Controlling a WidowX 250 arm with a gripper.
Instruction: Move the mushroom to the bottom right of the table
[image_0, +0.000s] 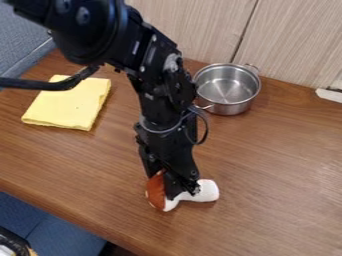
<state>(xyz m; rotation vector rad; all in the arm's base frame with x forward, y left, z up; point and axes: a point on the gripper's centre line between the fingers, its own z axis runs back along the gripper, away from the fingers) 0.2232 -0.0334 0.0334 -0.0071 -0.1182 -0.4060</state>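
A brown wood-grain table (280, 160) is adjoining pale wood-grain panelling (297, 40); a blue-grey surface (23, 40) is showing upper left. A folded yellow cloth (67, 106) and a metal pot (227, 90) are resting on the table. The mushroom (208, 191) is lying at lower centre, the black gripper (183, 191) hanging over it; whether it is gripping, I cannot tell.

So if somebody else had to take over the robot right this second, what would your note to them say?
Hand: down at the toy mushroom; whether it has a firm grip, I can't tell.
Mushroom: lower middle of the wooden table, brown cap to the left, white stem to the right.
Done: the hand is at the mushroom.
Left: make sure of the grip, bring the mushroom to the bottom right, let go, back off.
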